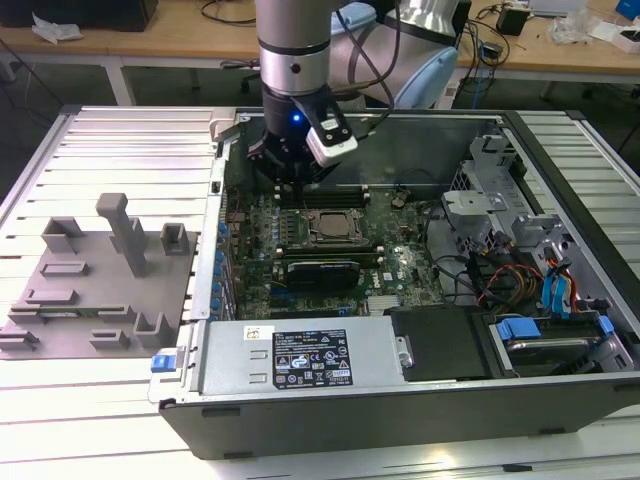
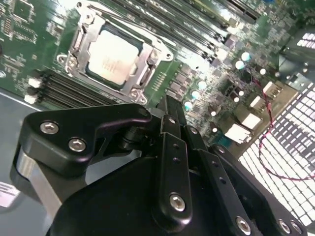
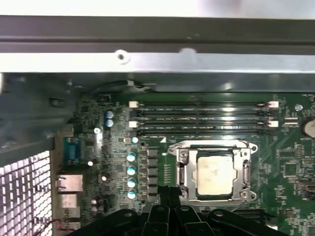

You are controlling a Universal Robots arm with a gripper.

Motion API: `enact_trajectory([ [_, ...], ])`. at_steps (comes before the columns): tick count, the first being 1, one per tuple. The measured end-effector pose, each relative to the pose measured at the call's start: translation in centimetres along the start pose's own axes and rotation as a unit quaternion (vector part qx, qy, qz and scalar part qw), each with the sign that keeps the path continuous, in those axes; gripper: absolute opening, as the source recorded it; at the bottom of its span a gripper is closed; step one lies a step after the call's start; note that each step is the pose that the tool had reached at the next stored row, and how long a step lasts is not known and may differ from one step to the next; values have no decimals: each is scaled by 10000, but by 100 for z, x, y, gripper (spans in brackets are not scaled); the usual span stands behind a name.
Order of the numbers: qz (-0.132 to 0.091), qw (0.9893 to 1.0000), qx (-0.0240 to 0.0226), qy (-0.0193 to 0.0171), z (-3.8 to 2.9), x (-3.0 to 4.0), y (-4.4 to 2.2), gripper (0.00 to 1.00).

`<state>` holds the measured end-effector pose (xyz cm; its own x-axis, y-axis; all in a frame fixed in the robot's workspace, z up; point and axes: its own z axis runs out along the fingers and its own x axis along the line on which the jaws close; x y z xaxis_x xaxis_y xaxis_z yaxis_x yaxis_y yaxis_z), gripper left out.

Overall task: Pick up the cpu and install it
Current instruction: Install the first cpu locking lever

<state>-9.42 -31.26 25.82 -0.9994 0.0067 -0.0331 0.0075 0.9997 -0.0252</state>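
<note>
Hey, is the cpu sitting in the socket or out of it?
In: the cpu lies flat inside the socket frame on the green board.

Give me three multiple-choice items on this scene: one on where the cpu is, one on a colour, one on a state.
1. Where does the cpu lie?
A. on a white plate
B. in the socket on the board
C. in a cardboard box

2. What colour is the board?
A. green
B. red
C. white

3. How is the computer case?
A. shut, with its panel on
B. standing upright
C. lying flat, open on its upper side

Answers:
1 B: both wrist views show its silvery top framed by the socket's metal.
2 A: the board's surface around the socket is green.
3 C: the exterior view looks down at a slant onto the parts inside.
</note>
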Motion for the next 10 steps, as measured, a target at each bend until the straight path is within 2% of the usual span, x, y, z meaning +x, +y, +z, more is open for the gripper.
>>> enact_trajectory([
  [1,1,10000,-20,0,0,19,0,11],
  [3,3,10000,-96,0,0,60,0,11],
  [5,6,9998,-215,0,0,83,-1,11],
  [7,12,9994,-359,1,-1,98,-1,11],
  [8,15,9990,-458,2,-1,105,-1,11],
  [10,21,9980,-627,3,-1,111,-1,11],
])
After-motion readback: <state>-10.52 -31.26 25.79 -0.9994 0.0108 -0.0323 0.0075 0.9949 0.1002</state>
